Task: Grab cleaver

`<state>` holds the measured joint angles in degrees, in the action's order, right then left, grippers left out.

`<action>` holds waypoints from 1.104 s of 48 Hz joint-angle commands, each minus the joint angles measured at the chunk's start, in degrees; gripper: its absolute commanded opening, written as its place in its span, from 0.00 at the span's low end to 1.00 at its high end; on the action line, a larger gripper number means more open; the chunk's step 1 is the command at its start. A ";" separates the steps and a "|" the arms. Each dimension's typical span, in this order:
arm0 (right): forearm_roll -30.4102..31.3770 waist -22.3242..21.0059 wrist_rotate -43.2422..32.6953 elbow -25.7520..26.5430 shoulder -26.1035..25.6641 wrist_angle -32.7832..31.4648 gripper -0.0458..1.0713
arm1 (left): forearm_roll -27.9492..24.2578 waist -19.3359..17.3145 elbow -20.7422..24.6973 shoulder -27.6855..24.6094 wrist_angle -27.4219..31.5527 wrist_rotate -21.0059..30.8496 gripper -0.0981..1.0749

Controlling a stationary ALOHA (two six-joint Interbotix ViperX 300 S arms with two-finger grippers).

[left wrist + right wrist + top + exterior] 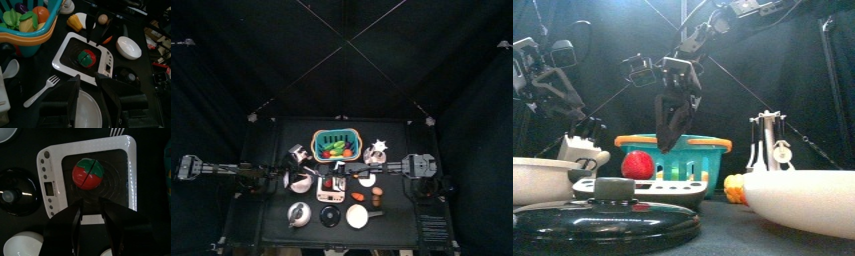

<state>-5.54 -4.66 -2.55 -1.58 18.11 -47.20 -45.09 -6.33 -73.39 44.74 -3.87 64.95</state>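
Note:
I cannot pick out the cleaver in any view. My right gripper [93,212] hangs open, jaws pointing down, just above a white-rimmed toy cooktop [127,158]. On the cooktop lies a red and green tomato [88,172], and nothing is between the jaws. The front view has this gripper [673,135] in front of the basket. It also appears over the cooktop [63,52] in the left wrist view. My left gripper [90,87] stands open and empty over a white pot [85,112] beside the cooktop, at the table's left [305,180].
A teal and orange basket [334,146] of vegetables stands behind the cooktop. A white fork [41,91], a white pot [128,47] and an egg [102,19] lie around it. A black lid [600,215] and a white pan with a handle crowd the front, and a utensil stand [767,140] is at the back right.

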 commanded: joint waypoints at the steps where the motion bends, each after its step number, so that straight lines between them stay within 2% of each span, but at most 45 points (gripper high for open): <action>1: -0.44 0.09 -0.09 0.44 -4.31 0.26 0.65 | 0.00 -0.18 0.97 -0.09 -0.18 -0.09 0.70; 12: -0.79 1.58 -0.18 -1.85 -8.70 3.16 0.65 | 0.09 -0.09 1.32 0.62 -0.18 -0.09 0.70; 20: -0.97 2.37 -0.18 -4.48 -10.81 7.38 0.64 | -0.09 -0.18 2.11 4.31 -0.18 -0.18 0.70; 25: -0.79 2.29 -0.09 -7.12 -12.30 13.36 0.64 | 0.09 -0.53 2.99 7.21 1.14 -0.18 0.70; 31: -0.53 1.67 -0.09 -9.49 -13.54 22.15 0.64 | -0.62 -1.49 5.01 10.28 5.71 -0.35 0.70; 36: -0.88 0.62 -0.09 -9.93 -13.36 29.09 0.64 | -1.14 -3.60 6.50 11.07 9.84 -0.09 0.70; 42: -0.44 0.26 -0.09 -8.53 -11.16 34.63 0.64 | -1.05 -8.09 7.38 10.99 14.59 0.09 0.70; 53: 0.44 0.09 -0.09 -0.62 -5.36 37.62 0.64 | -0.18 -16.87 6.86 10.99 15.91 0.26 0.68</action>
<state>-5.45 -4.39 -2.72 -7.03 12.30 -10.55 -45.79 -20.39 -67.76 55.90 12.04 65.13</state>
